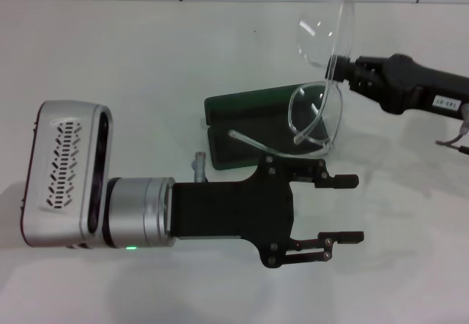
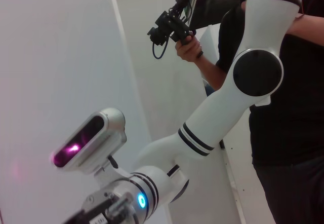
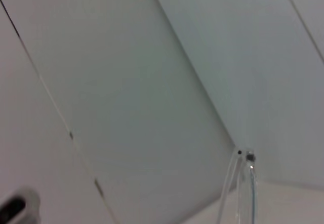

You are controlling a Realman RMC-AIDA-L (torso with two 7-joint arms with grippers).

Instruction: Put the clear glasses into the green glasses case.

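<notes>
The clear glasses (image 1: 321,37) hang in the air above the table, tilted on edge, and my right gripper (image 1: 343,71) is shut on them near the middle of the frame. One lens sits high and the other hangs over the green glasses case (image 1: 245,108). The case lies open on the white table, lid standing at the back, dark lining showing. My left gripper (image 1: 350,209) is open and empty, just in front of the case and below the glasses. In the right wrist view only a thin clear piece of the glasses (image 3: 244,183) shows.
The white table (image 1: 132,60) meets a tiled wall at the back. In the left wrist view a person (image 2: 283,112) in black stands behind my right arm (image 2: 212,122), holding a dark handheld device (image 2: 169,29).
</notes>
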